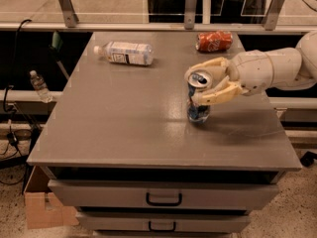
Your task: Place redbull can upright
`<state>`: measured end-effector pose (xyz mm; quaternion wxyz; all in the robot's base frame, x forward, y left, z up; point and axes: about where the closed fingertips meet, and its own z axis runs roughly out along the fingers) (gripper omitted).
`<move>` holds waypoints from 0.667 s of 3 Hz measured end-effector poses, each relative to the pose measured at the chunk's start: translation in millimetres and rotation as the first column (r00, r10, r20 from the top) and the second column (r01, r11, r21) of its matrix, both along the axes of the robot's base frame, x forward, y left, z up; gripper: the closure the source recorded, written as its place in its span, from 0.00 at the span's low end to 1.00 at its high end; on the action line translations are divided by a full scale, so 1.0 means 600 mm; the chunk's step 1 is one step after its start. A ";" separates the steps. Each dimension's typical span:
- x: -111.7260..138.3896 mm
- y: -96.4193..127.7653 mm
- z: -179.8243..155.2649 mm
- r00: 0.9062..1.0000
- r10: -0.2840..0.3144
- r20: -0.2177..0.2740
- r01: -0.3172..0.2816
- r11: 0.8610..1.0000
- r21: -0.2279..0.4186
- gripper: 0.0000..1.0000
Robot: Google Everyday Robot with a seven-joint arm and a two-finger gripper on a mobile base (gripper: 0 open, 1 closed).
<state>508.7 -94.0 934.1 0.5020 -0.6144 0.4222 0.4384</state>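
Observation:
The redbull can (198,110), silver with blue patches and a pull-tab top, stands upright at the right middle of the grey table (124,128), its base on or just above the surface. My gripper (205,82) reaches in from the right. Its cream fingers (217,96) are opening around the can's upper part. The white arm extends off the right edge.
A clear plastic bottle with a white label (124,53) lies on its side at the back left. A red-orange soda can (214,41) lies at the back right. Metal railing posts stand behind the table. Drawers (163,198) sit below its front edge.

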 end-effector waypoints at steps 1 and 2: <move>-0.003 0.008 -0.010 1.000 0.023 -0.006 -0.023 1.000 -0.016 0.13; -0.004 0.007 -0.017 1.000 0.027 -0.010 -0.027 0.999 -0.028 0.00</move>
